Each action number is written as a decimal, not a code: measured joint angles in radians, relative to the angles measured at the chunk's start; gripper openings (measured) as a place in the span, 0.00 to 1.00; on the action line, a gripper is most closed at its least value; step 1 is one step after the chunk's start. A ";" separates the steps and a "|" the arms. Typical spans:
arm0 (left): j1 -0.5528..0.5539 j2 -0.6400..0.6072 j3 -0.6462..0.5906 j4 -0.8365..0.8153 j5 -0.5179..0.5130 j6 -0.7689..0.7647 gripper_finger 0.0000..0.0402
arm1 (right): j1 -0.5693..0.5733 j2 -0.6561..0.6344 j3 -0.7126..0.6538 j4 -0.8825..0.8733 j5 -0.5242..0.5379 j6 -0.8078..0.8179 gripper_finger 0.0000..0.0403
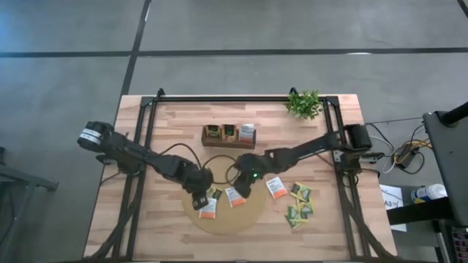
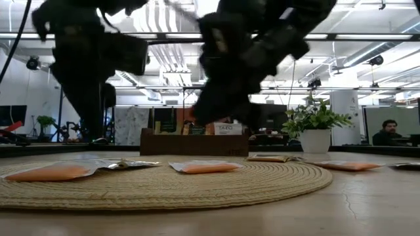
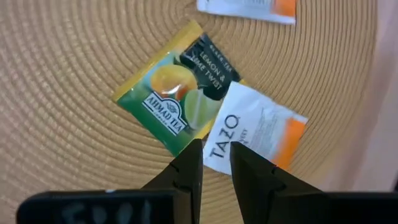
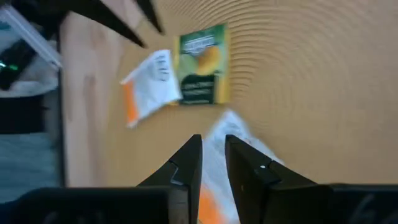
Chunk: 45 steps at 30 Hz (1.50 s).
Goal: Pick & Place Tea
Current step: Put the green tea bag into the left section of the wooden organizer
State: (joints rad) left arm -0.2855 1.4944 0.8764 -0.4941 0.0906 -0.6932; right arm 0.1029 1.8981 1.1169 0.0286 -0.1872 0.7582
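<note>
Tabletop (image 1: 146, 146), pale wood, carries all items; both arms reach in to centre, w/ the round woven mat (image 1: 252, 219) as staging area near the front edge.

Tray (image 1: 229, 136), dark brown, sits behind the mat toward the back; compartments already hold upright sachets, so prob. the drop-off point. Plant (image 1: 304, 104) stands at the back right corner, clear of the work.

Tea: loose sachets lie flat in 2 groups, some on the mat, others in a pile (image 1: 300, 208) on bare wood to the right of it. Flat lie suits a pinch from above at an edge.

Left hand (image 1: 202, 201) hangs low over the mat's left part. Fingers narrowly apart, nothing between them in the left wrist view. A white-and-orange sachet (image 3: 255, 134) lies just ahead of the tips, overlapping a yellow-green sachet (image 3: 174, 93); the overlap may mean two lift together.

Right hand (image 1: 243, 188) hovers over the mat's middle. Fingers likewise a narrow gap apart; a blurred white-and-orange sachet (image 4: 214, 186) shows near and past the tips, but contact cannot be told. No grip evident on the left side.
</note>
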 joint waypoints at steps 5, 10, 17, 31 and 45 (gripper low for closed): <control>0.000 -0.003 -0.067 0.067 -0.004 0.081 0.19 | 0.009 0.138 0.145 -0.026 -0.017 0.099 0.23; 0.000 -0.003 -0.122 0.150 -0.004 0.132 0.19 | 0.013 0.187 0.249 -0.137 -0.016 0.160 0.31; 0.000 -0.003 -0.191 0.319 0.001 0.134 0.19 | 0.021 0.190 0.265 -0.190 -0.030 0.255 0.39; -0.013 -0.057 -0.189 0.305 -0.058 0.146 0.19 | 0.070 0.188 0.265 -0.168 0.004 0.368 0.40; -0.020 -0.072 -0.237 0.302 -0.082 0.143 0.19 | 0.070 0.189 0.264 -0.148 0.024 0.362 0.40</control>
State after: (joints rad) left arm -0.3058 1.4223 0.6391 -0.1923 0.0090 -0.5500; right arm 0.1726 2.0876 1.3808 -0.1196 -0.1636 1.1198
